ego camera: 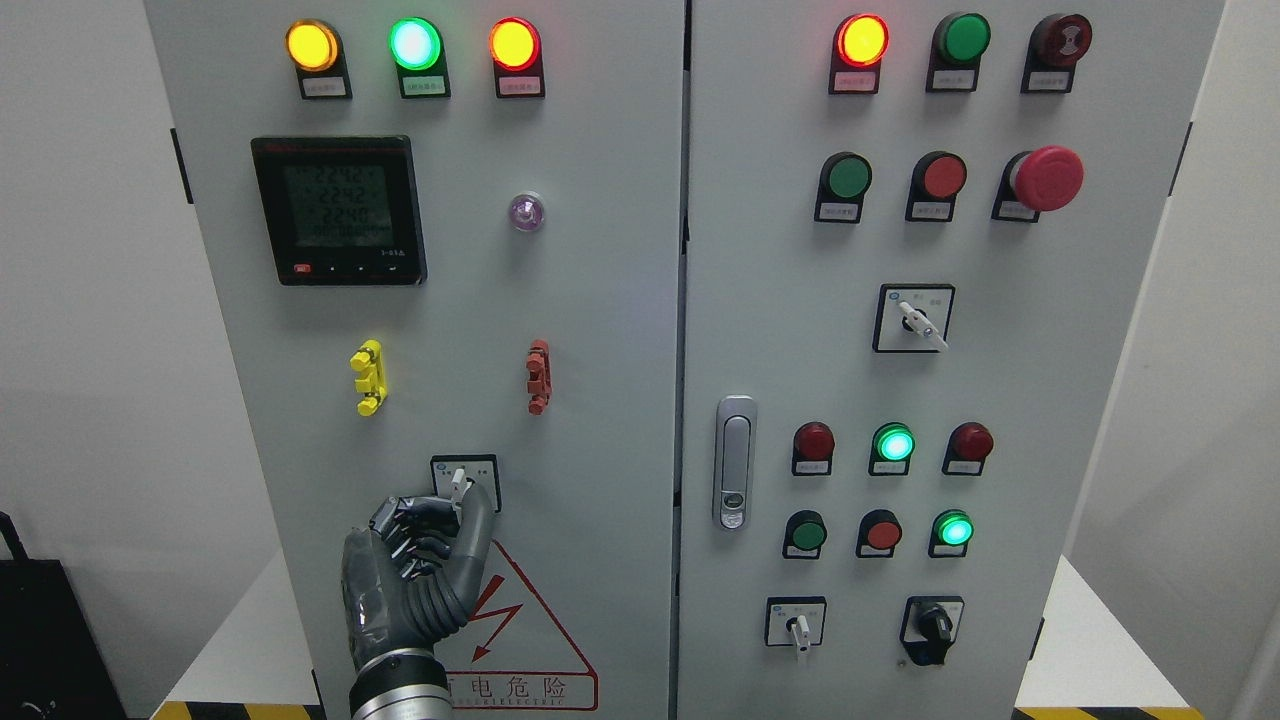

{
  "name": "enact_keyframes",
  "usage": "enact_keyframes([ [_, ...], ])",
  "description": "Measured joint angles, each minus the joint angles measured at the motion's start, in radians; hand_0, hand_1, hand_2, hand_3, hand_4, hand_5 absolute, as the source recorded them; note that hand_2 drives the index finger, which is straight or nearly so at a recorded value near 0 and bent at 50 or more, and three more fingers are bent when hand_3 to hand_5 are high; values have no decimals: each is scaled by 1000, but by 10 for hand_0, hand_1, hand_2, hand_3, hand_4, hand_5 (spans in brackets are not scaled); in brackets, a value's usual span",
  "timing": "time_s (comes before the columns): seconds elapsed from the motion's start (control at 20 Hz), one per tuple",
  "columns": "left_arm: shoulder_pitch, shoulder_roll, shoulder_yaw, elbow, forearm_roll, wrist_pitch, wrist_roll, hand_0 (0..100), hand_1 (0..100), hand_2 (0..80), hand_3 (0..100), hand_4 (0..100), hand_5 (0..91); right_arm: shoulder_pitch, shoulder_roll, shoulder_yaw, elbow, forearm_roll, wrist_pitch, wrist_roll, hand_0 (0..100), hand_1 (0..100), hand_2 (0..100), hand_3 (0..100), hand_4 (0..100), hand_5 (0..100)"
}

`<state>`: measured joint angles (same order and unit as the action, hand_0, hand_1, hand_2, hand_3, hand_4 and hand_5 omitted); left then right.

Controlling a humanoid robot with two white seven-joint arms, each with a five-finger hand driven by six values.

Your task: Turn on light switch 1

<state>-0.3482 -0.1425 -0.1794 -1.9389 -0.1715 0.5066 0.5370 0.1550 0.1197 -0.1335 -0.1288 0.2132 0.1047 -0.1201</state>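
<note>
We see the left hand [425,560] raised against the lower part of the cabinet's left door [600,330], its arm coming in at the bottom edge. The switch [459,482], a small white lever on a square plate, sits low on that door, below the yellow clip [368,377] and the red clip [538,376] and just above the red warning triangle [520,630]. The hand lies directly under the switch and slightly to its left. Its fingers [405,525] are curled inward, while the thumb [478,530] reaches up so that its tip meets the lever's base; we cannot tell whether it actually pinches the lever. Along the door's top edge, three lamps [414,44] glow yellow, green and red.
</note>
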Motion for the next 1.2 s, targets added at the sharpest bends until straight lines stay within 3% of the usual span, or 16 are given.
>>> enact_keyframes([
  [1.2, -2, 0, 0, 0, -2, 1, 0, 406, 630, 591, 781, 818, 789, 0, 0, 0, 0, 0, 0, -1, 50, 0, 0, 0, 0, 0],
])
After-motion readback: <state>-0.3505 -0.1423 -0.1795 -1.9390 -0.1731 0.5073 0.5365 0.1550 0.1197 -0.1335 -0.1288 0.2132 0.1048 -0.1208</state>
